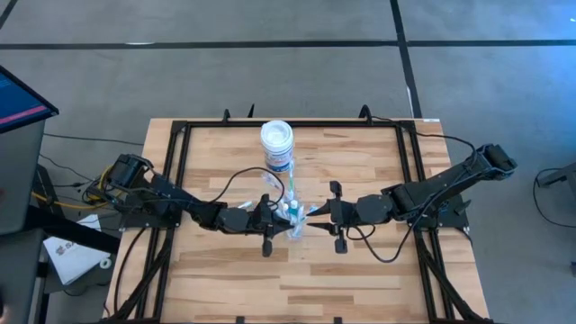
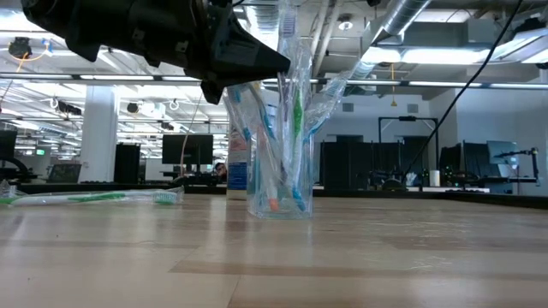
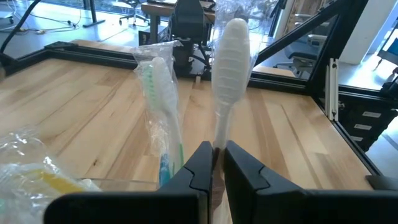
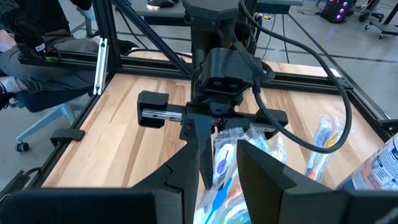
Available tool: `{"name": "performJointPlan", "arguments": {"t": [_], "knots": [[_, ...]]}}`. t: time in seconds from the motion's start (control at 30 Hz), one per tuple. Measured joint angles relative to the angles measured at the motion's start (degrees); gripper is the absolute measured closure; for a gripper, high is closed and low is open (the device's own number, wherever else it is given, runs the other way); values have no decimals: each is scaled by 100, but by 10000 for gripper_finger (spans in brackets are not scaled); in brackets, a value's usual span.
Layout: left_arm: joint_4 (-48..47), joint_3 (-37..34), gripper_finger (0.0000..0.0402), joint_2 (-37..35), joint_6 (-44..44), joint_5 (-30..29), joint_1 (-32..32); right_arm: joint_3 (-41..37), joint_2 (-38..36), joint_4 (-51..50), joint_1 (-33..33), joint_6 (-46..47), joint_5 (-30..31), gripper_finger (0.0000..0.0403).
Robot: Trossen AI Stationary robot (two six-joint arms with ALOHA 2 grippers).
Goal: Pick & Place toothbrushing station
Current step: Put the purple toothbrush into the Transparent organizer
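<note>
Left gripper (image 3: 212, 163) fingers clench a white brush (image 3: 229, 68) over the cup (image 2: 280, 184) to drop it in; right gripper (image 4: 219, 163) fingers are part open, well above the cup.

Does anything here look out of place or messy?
One green wrapped toothbrush lies flat on the table, away from the clear cup where the other brushes stand. The left gripper is pinching a white brush over the cup.

One clear cup (image 2: 280, 184), one white jar (image 1: 277, 144), and several wrapped toothbrushes (image 2: 94, 198), number unclear.
</note>
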Motion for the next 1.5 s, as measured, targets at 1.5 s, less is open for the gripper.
{"name": "performJointPlan", "arguments": {"t": [1.5], "knots": [[309,0,334,0,18,126,0,0,0,-35,-1,-1,0,305]]}}
